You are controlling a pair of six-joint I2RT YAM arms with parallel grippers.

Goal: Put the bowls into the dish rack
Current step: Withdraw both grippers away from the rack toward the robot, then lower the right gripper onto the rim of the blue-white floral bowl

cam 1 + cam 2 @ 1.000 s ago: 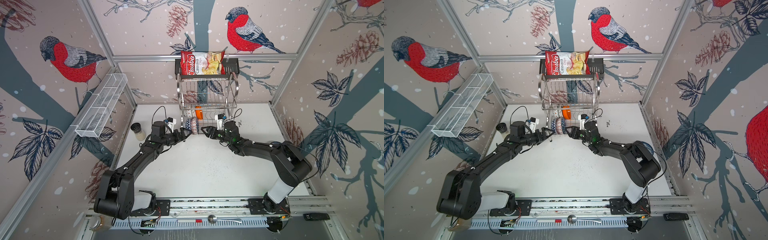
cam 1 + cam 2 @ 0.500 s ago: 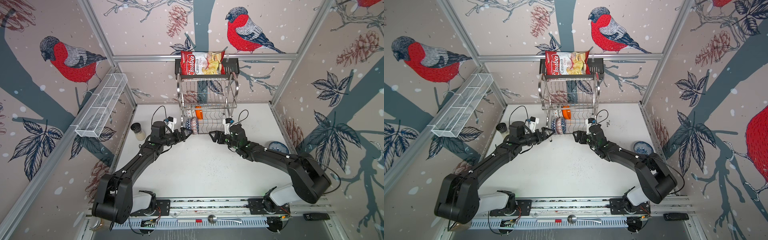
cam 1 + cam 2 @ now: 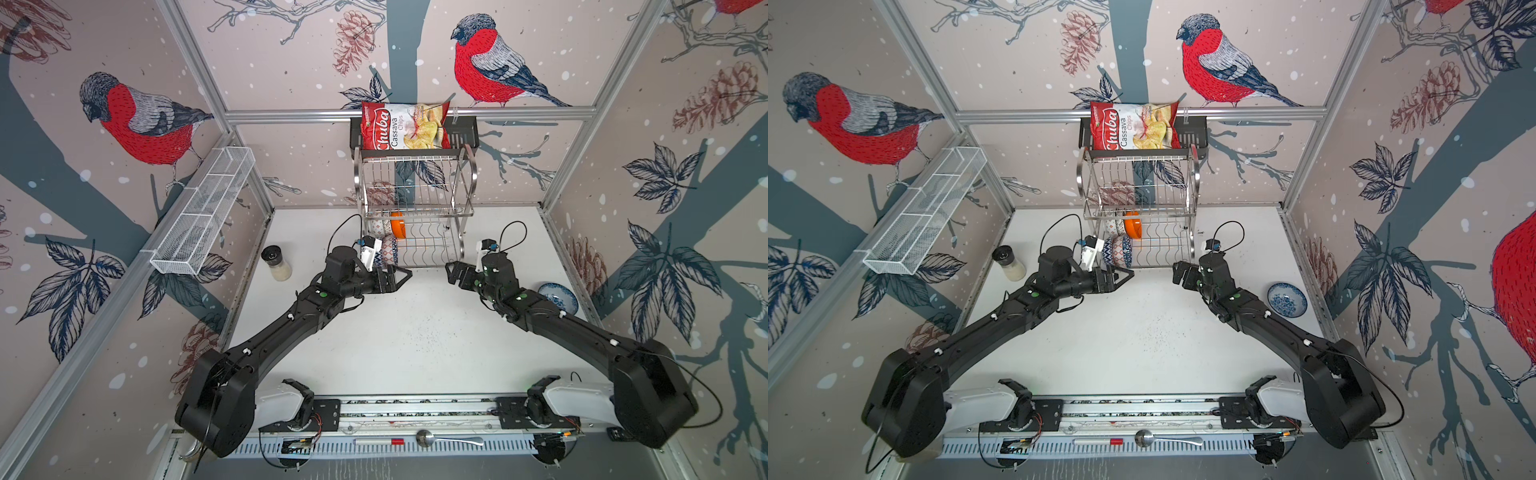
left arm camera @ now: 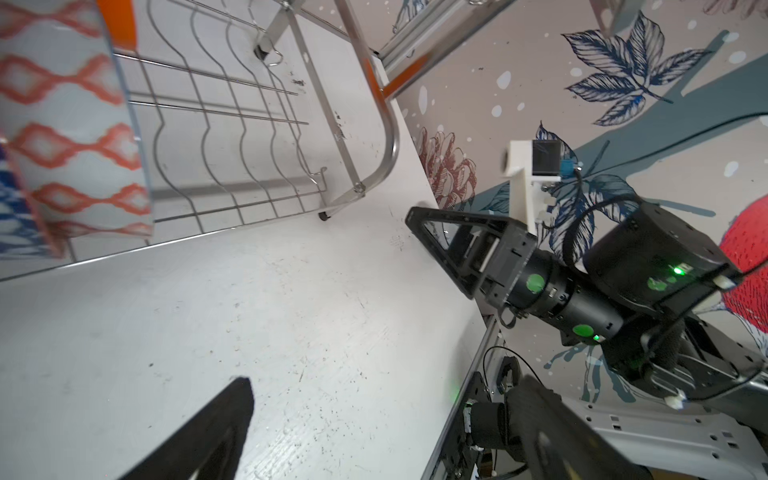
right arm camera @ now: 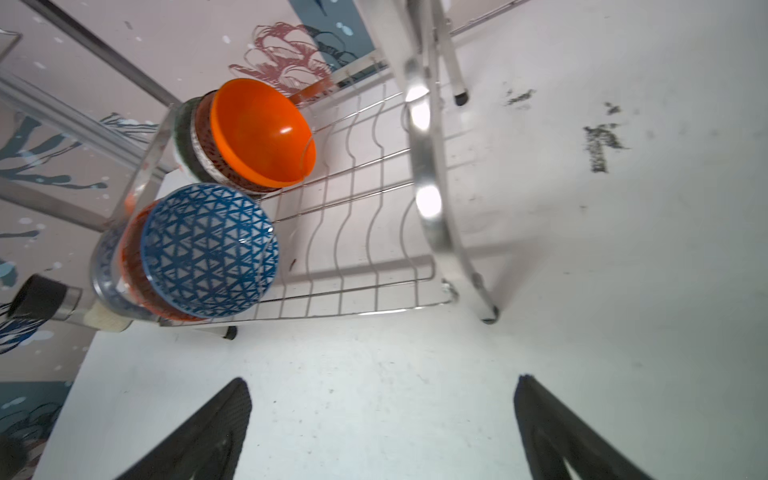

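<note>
Both claws hover with jaws spread wide and nothing between them, the left claw [image 3: 400, 277] just off the front-left corner of the shiny wire dish rack [image 3: 415, 215], the right claw [image 5: 382, 384] off its front-right, open speckled white counter [image 3: 395, 345] between them. On the lower shelf's left end a glossy orange bowl [image 5: 262, 133] and a blue-triangle ceramic bowl [image 5: 208, 245] stand on edge, bare wavy wires stretching rightward. A blue-floral bowl [image 3: 1286, 299] sits by the counter's right edge.
</note>
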